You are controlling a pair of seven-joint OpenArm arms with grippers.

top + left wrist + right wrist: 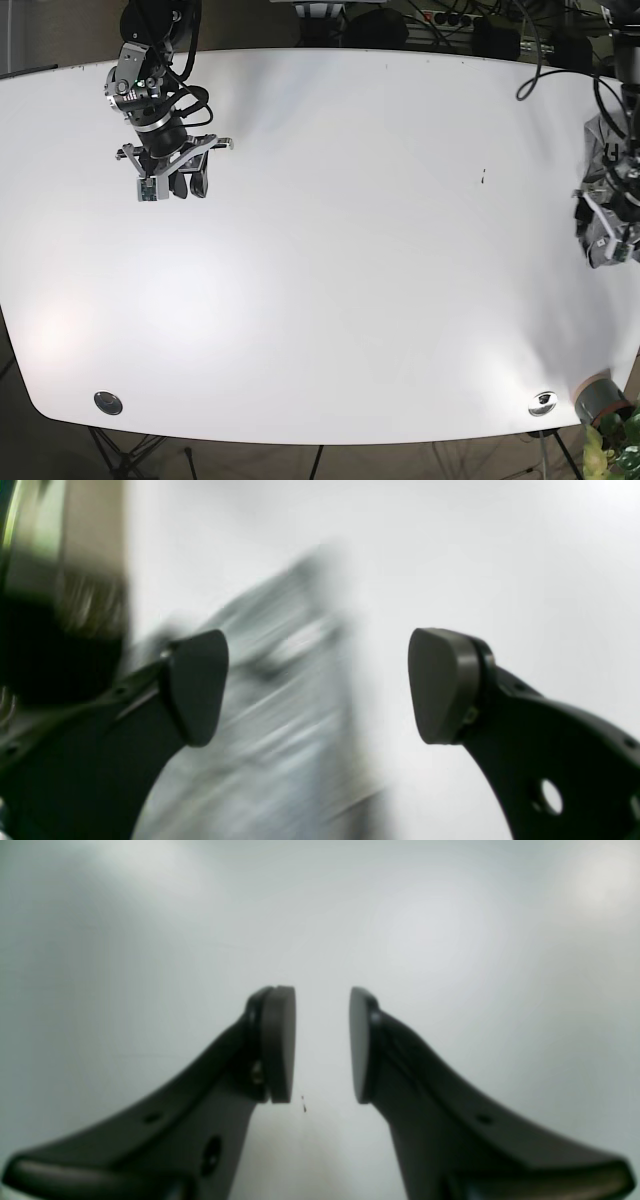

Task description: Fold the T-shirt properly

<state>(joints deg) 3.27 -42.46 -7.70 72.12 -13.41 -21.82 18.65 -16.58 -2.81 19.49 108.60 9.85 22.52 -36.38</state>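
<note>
White and smooth, the big table [330, 250] fills almost the whole base view. The right gripper [186, 186] hangs over the far left part of it. In the right wrist view, the right gripper [322, 1045] has its two dark fingers [277, 1040] a little way apart, with a narrow gap between them. Nothing is in that gap, only bare white table behind it and one tiny dark speck. The left gripper [612, 235] is way over at the right edge of the table, well apart from the other one. In the left wrist view, the left gripper [317, 685] has its fingers [197, 685] spread wide, and they hold nothing. Behind the wide gap sits the T-shirt [280, 720], a pale grey bundle with soft streaks. That picture is very blurry, so the folds are hard to make out. In the base view, the T-shirt [600, 135] shows as a grey crumpled lump at the right edge of the table, partly hidden behind the left arm. A small round grey pot [598, 398] with green leaves stands by the near right corner, and two small shiny round caps [543, 402] sit near the front edge.
</note>
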